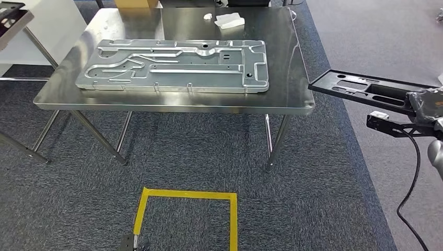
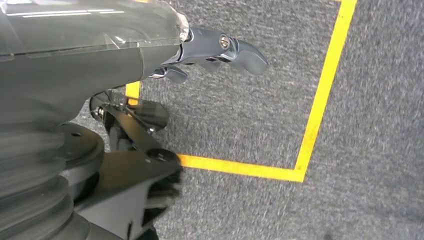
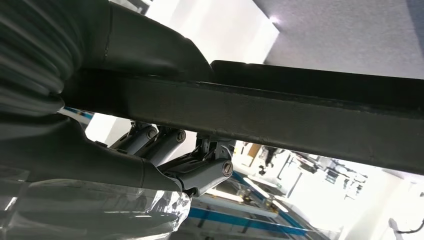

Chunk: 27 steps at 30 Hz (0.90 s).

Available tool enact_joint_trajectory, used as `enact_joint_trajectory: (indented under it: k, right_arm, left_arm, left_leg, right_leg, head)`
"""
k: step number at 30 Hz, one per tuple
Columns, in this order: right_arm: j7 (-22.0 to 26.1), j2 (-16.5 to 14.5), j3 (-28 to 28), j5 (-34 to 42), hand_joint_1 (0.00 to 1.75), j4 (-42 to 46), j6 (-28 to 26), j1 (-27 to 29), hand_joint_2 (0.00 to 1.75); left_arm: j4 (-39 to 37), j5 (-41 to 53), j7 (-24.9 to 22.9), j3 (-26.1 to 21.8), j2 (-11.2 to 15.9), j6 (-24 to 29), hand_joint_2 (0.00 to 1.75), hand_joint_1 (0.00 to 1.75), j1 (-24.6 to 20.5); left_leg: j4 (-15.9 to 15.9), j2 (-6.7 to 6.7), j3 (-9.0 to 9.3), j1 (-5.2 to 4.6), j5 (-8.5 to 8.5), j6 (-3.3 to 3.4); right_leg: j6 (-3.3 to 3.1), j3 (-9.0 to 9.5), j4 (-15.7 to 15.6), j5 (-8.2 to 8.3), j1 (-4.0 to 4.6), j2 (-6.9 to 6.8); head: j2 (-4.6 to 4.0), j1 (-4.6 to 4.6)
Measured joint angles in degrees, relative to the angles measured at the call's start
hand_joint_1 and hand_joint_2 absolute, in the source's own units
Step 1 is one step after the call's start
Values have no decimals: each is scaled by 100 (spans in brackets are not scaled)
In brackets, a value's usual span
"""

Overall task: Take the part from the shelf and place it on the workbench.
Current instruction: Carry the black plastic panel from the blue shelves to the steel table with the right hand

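The part is a long flat black tray-like piece [image 1: 365,89] with recessed slots. My right hand [image 1: 426,104] grips it at its near end, out past the right edge of the steel workbench [image 1: 282,31] and level with its top. In the right wrist view the black part [image 3: 300,110] runs across as a dark bar, with my right hand's fingers [image 3: 200,167] curled under it. My left hand [image 2: 215,50] hangs over the carpet, fingers loosely apart and holding nothing.
A large silver machined plate [image 1: 177,65] covers the workbench's front and middle. White crumpled paper [image 1: 230,20] lies at the back right. A yellow tape square [image 1: 188,194] marks the carpet before the bench. A white cabinet [image 1: 47,26] stands at the far left.
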State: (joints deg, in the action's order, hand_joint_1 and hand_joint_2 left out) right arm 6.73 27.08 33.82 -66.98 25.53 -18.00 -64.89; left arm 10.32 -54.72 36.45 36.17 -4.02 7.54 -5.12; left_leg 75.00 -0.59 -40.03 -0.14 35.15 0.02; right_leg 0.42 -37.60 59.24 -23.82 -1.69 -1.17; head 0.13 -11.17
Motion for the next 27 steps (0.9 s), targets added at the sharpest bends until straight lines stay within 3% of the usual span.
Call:
enact_joint_trajectory:
  k: [1, 2, 3, 5, 6, 8, 10, 12, 14, 15, 16, 18, 20, 22, 27]
  right_arm:
    - [4, 0, 8, -4, 175, 1, 32, -22, 175]
    - [15, 0, 15, -5, 175, 2, 63, -49, 175]
    - [32, 3, 22, 2, 175, 5, 89, -82, 175]
    - [73, 32, 36, 39, 175, 16, 121, -169, 175]
    - [88, 55, 43, 60, 175, 23, 129, -212, 175]
    - [98, 93, 67, 81, 175, 41, 139, -283, 175]
    - [96, 104, 94, 88, 175, 67, 138, -319, 175]
    - [79, 132, 117, 99, 175, 80, 132, -346, 175]
    - [61, 172, 146, 111, 175, 76, 128, -354, 175]
    - [56, 186, 162, 115, 175, 73, 127, -350, 175]
    - [57, 192, 174, 117, 175, 70, 124, -346, 175]
    - [69, 198, 188, 134, 175, 68, 106, -344, 175]
    - [115, 213, 190, 182, 175, 70, 77, -346, 175]
    - [174, 225, 194, 227, 175, 79, 56, -323, 175]
    - [203, 182, 277, 239, 175, 90, 55, -297, 175]
  left_arm:
    - [0, 0, -10, -1, -1, -6, 175, 0, -2]
    - [0, -1, -19, -3, -1, -15, 175, 0, -4]
    - [0, -1, -28, -5, -1, -28, 175, 0, -7]
    - [0, 1, -40, -11, 1, -59, 175, 0, -27]
    - [0, 1, -46, -15, 1, -74, 175, 0, -39]
    - [0, 2, -52, -22, 0, -95, 175, 0, -50]
    - [0, 3, -49, -27, -9, -106, 175, 0, -51]
    - [0, 5, -43, -31, -21, -119, 175, 0, -74]
    - [0, 9, -41, -32, -34, -132, 175, 0, -91]
    - [0, 10, -39, -32, -40, -137, 175, 0, -88]
    - [0, 10, -39, -32, -43, -141, 175, 0, -83]
    - [0, 11, -38, -32, -48, -154, 175, 0, -75]
    - [0, 12, -37, -32, -54, -178, 175, 0, -66]
    - [0, 4, -41, -33, -55, -200, 175, 0, -37]
    - [0, -88, -76, -82, -52, -216, 175, 0, 27]
  left_leg:
    - [-61, 13, -33, 10, -153, -5]
    - [-345, 44, 47, 14, -403, 5]
    - [-759, 115, 198, 8, -668, 30]
    - [-1408, 270, 463, -44, -947, 101]
    - [-1546, 310, 516, -70, -965, 135]
    - [-1603, 247, 534, -89, -955, 194]
    - [-1677, 162, 569, -66, -1004, 256]
    - [-1736, 93, 603, -45, -1043, 313]
    - [-1735, 9, 604, -47, -1041, 340]
    - [-1725, -35, 607, -48, -1033, 343]
    - [-1708, -71, 609, -48, -1019, 341]
    - [-1647, -135, 615, -46, -965, 320]
    - [-1568, -189, 585, -64, -899, 277]
    - [-1534, -218, 549, -82, -871, 241]
    - [-1603, -215, 582, -92, -875, 244]
  right_leg:
    - [6, 29, 2, -21, 2, -40]
    - [14, 68, 4, -45, 3, -80]
    - [24, 109, 2, -68, 6, -119]
    - [65, 167, -5, -100, 23, -190]
    - [91, 177, -11, -104, 31, -230]
    - [155, 193, -32, -103, 43, -315]
    - [209, 177, 37, -171, 28, -265]
    - [236, -49, 506, -433, 11, -59]
    - [250, -444, 1256, -728, 20, 76]
    - [257, -586, 1493, -763, 25, 98]
    - [261, -631, 1511, -678, 25, 107]
    - [258, -412, 925, -262, 13, 113]
    - [229, -130, 282, -7, 17, 147]
    - [182, -50, 82, -16, 29, 172]
    - [130, -45, 39, -18, 25, 177]
  head:
    - [0, 0]
    - [0, -1]
    - [0, 0]
    - [-1, -1]
    - [-1, 0]
    - [0, 1]
    - [0, 1]
    - [0, 2]
    - [0, 1]
    - [0, 1]
    - [0, 1]
    - [0, 1]
    - [-1, -1]
    - [0, -2]
    - [0, -3]
